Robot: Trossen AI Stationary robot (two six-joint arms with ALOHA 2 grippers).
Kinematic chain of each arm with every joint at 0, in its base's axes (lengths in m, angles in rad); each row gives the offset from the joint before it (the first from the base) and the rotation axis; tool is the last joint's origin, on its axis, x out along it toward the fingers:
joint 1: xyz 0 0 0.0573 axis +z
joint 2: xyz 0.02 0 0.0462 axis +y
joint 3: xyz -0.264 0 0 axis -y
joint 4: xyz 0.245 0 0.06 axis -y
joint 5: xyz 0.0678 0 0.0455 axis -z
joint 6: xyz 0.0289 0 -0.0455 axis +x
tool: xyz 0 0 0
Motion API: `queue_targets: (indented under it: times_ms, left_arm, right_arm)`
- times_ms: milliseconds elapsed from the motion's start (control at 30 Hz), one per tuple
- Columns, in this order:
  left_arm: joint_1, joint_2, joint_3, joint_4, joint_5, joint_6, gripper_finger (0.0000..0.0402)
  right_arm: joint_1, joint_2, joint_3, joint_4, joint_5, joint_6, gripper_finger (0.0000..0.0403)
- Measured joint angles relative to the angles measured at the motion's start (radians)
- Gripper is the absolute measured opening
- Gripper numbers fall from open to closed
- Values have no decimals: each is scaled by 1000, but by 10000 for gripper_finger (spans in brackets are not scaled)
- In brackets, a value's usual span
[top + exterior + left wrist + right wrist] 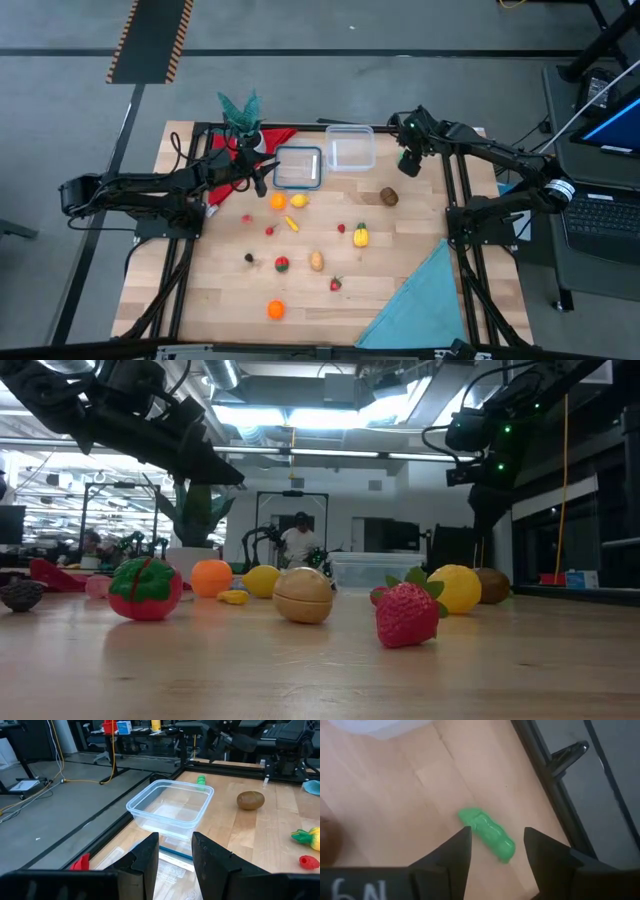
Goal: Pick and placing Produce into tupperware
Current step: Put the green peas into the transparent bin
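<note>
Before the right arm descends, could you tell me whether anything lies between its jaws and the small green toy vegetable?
Nothing visible does: the right gripper hangs open above the small green toy vegetable, only bare wooden table around it.

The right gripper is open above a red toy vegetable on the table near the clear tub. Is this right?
Not quite: the toy is green, not red, as the right wrist view shows. The right gripper is open above it, near the clear tub.
</note>
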Motion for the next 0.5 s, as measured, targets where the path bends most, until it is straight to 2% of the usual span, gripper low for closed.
queue_targets:
  times_ms: [500]
  left_arm:
    - [0,0,0,-1,0,2,110]
  right_arm:
    - [0,-1,0,6,0,14,184]
